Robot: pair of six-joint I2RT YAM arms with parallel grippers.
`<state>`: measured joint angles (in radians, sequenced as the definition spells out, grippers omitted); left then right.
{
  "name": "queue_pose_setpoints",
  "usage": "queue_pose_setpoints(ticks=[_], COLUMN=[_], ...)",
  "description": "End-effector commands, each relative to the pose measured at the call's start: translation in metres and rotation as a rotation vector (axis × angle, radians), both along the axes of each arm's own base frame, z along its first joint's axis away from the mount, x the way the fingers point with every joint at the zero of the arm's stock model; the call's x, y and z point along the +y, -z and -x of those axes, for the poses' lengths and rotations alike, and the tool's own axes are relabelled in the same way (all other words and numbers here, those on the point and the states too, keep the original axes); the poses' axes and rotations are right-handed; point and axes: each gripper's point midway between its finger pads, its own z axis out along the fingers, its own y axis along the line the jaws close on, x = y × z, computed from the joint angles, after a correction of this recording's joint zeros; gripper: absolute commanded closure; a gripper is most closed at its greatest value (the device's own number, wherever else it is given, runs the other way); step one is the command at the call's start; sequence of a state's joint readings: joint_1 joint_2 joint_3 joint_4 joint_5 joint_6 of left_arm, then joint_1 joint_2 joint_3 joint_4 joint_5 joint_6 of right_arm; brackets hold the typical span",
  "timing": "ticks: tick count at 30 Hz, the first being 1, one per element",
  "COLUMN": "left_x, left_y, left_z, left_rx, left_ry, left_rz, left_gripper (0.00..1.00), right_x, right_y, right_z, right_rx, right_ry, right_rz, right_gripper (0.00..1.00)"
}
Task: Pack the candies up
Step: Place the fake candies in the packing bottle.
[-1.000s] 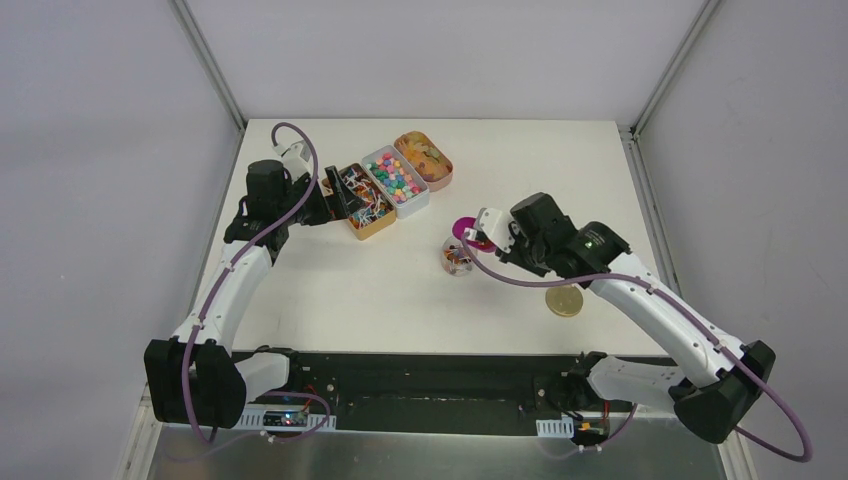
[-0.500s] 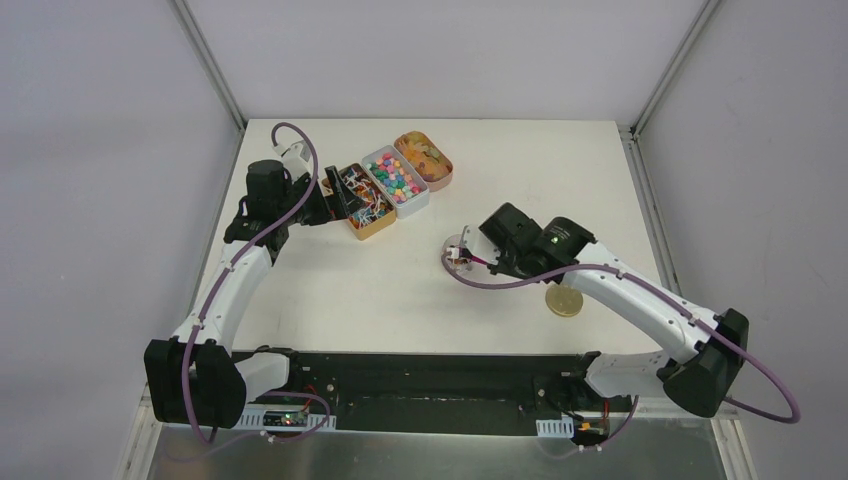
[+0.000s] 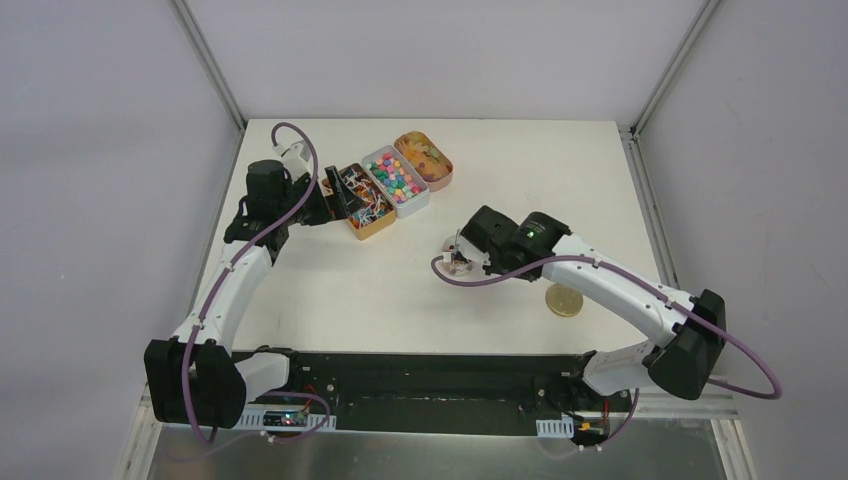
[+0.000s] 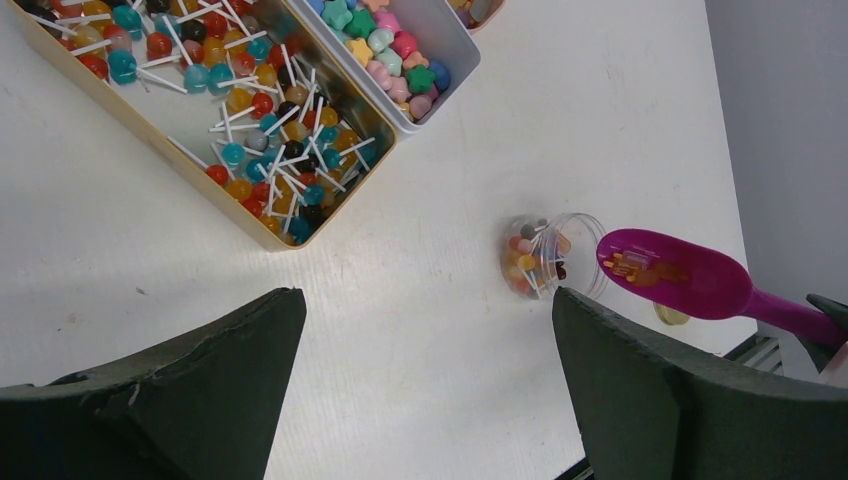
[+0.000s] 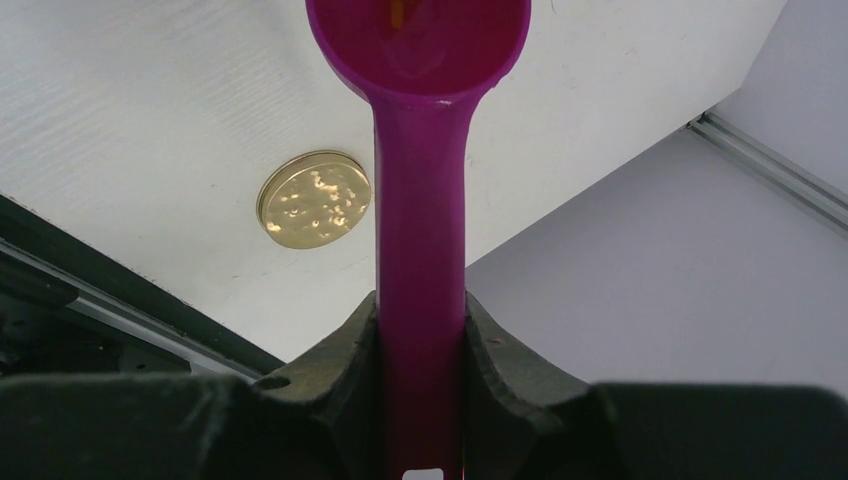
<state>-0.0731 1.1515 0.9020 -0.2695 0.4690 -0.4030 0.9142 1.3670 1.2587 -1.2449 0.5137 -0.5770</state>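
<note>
Candies (image 4: 250, 102) occupy three tins (image 4: 447, 45), one jar (image 4: 583, 232); right pincer (image 5: 420, 335) clamps scoop (image 5: 420, 190), left pincer (image 4: 425, 320) gapes.

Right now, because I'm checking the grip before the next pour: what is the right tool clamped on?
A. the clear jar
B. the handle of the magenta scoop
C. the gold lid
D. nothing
B: in the right wrist view the right tool is shut on the handle of the magenta scoop, with a finger pressed against each side of it.
</note>
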Motion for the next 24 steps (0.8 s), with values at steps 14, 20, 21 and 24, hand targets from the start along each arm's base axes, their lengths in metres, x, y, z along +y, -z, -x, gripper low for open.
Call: queue_pose_setpoints(ticks=[14, 20, 21, 24], left_x=[0.001, 0.003, 0.004, 0.004], left_y=[-0.031, -0.029, -0.028, -0.028], left_z=[-0.004, -0.005, -0.005, -0.005], left_rx=[-0.103, -0.095, -0.092, -0.089], left_ry=[-0.003, -0.019, -0.023, -0.029], left_rz=[-0.014, -0.018, -0.019, -0.020], left_gripper=[0.01, 0.01, 0.01, 0.01], right_x=[0.002, 0.002, 0.002, 0.004], right_y=[-0.027, -0.032, -0.033, -0.035], right_z=[-0.015, -0.014, -0.014, -0.013], right_rx=[-0.103, -0.118, -0.120, -0.127], right_ry=[0.017, 0.005, 0.002, -0.007], right_rz=[0.088, 0.126, 0.131, 0.135], right_gripper=[1.00, 1.00, 1.00, 1.00])
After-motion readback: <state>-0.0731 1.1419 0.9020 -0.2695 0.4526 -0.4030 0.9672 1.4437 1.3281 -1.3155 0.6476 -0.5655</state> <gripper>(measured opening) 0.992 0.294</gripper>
